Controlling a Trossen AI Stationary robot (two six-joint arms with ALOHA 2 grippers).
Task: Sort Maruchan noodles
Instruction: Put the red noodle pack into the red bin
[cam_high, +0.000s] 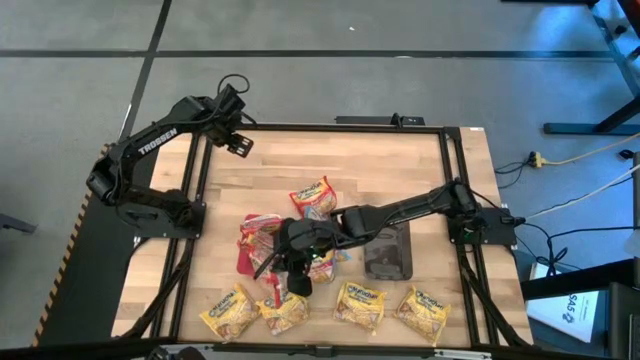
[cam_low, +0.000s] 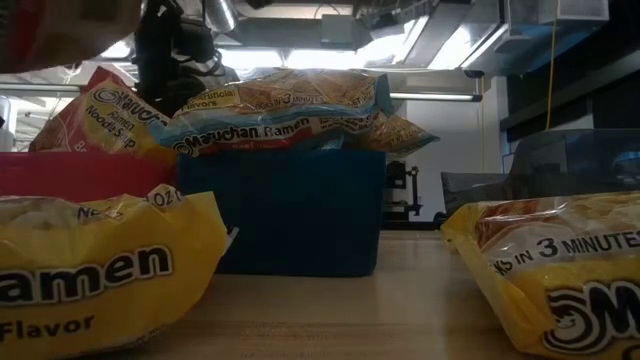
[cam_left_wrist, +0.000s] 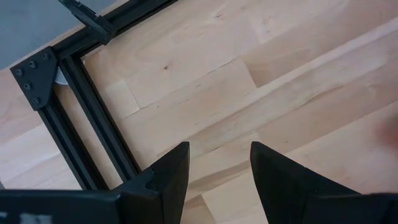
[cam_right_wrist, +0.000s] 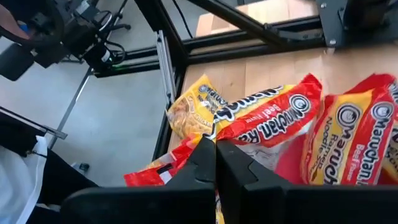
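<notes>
Right gripper is over the middle front of the table, above the pile of noodle packets on the red tray. Its fingers are pressed together; in the right wrist view the closed tips sit right against a red packet, with a thin red edge at the tips, but can't tell if it is actually pinched.

Left gripper waits at the far left corner of the table, fingers partly open, nothing between them, only bare wood under it.

Count from the high view: four yellow packets in a row along the front edge, one red-orange packet lying alone just behind the right arm, a few red ones heaped on the red tray; exact number is hidden by the arm. Dark grey tray sits to the right of the gripper, partly under the arm. In the low view a blue tray stands beside the red one with packets stacked on top.
</notes>
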